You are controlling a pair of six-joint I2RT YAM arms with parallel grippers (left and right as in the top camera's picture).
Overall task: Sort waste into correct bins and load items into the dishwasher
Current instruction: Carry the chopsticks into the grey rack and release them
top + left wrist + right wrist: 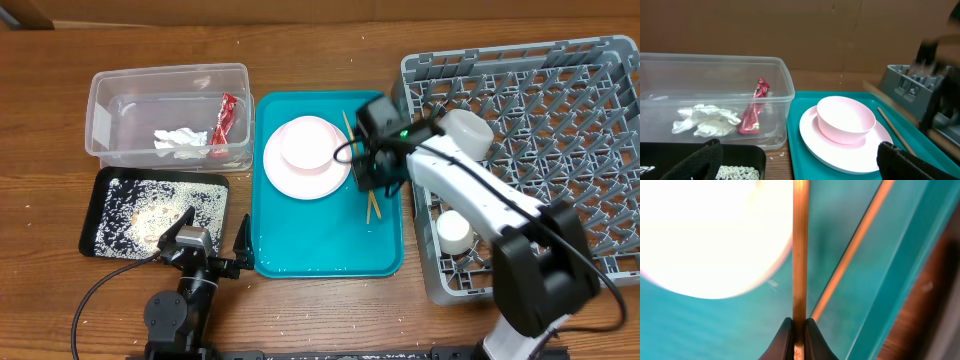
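right hand point(799, 330) clamped on thin, straight, light-wood chopstick point(799, 255) | over teal tray point(850, 305), at white plate point(705, 230) edge | second chopstick point(855, 245) lies on tray | left hand point(800, 162) spread open beside black tray point(98, 180)

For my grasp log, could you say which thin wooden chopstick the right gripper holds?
The chopstick running straight up the wrist view, pinched in the right gripper; the slanted chopstick lies free on the teal plastic tray.
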